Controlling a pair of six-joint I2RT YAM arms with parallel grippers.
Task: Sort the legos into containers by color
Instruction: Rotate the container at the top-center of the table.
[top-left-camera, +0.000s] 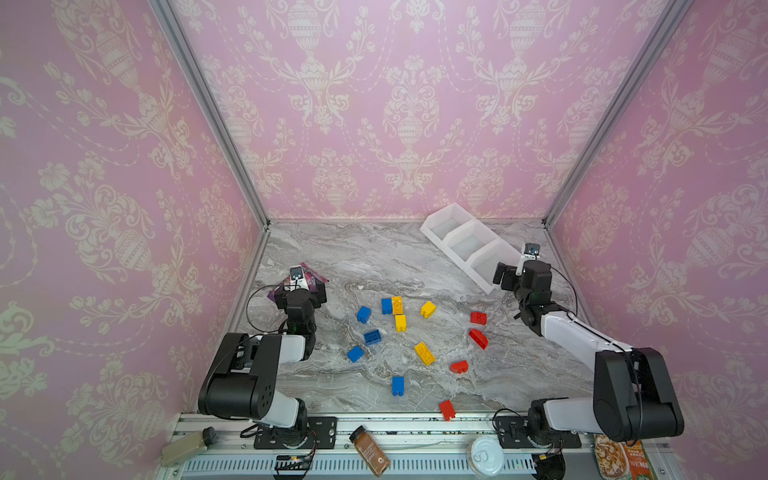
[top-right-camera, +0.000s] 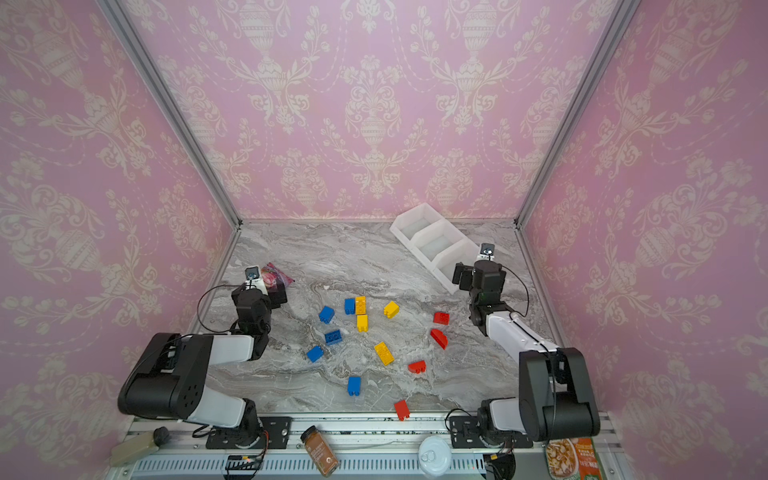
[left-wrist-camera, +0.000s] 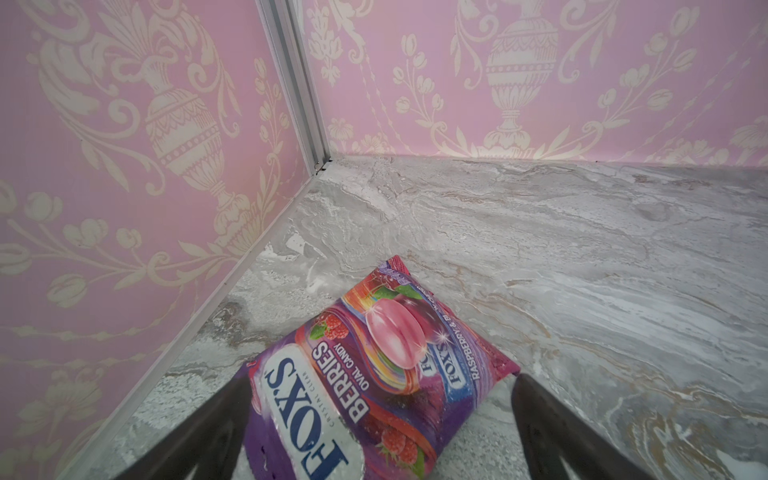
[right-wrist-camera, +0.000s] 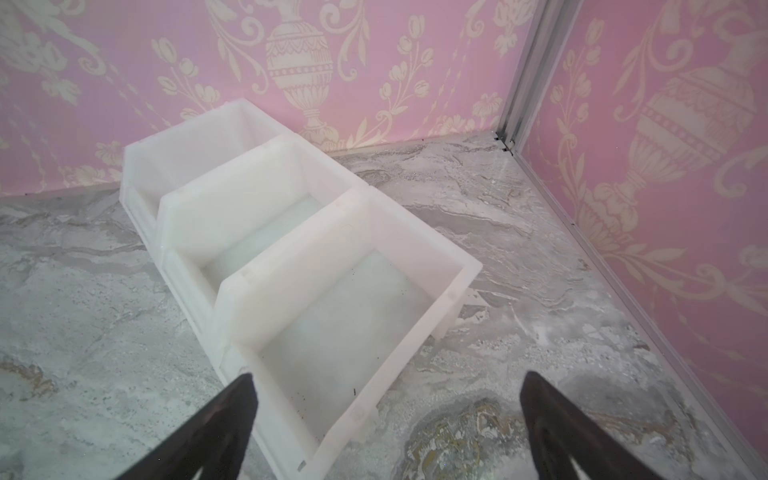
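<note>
Both grippers are spread wide and neither is holding anything. In the wrist view the left gripper (left-wrist-camera: 382, 377) has its fingers on either side of a Fox's candy bag (left-wrist-camera: 386, 328); can't tell if they touch it. The right gripper (right-wrist-camera: 388, 375) hangs over the near end of the containers (right-wrist-camera: 349, 199), fingers either side of the closest bin's corner.

In both top views the legos (top-left-camera: 424, 353) are scattered lower centre of the frame, between the two arms and well apart from both grippers. Blues are on the left of the bunch, yellows in the middle, reds on the right, with one red brick (top-left-camera: 447, 409) down at the front edge. The containers (top-left-camera: 459, 230) sit diagonally at the upper right of the surface (top-left-camera: 332, 257).

The surface is grey marble-look, boxed in by pink floral wallpaper (top-left-camera: 407, 104) with metal corner posts.
</note>
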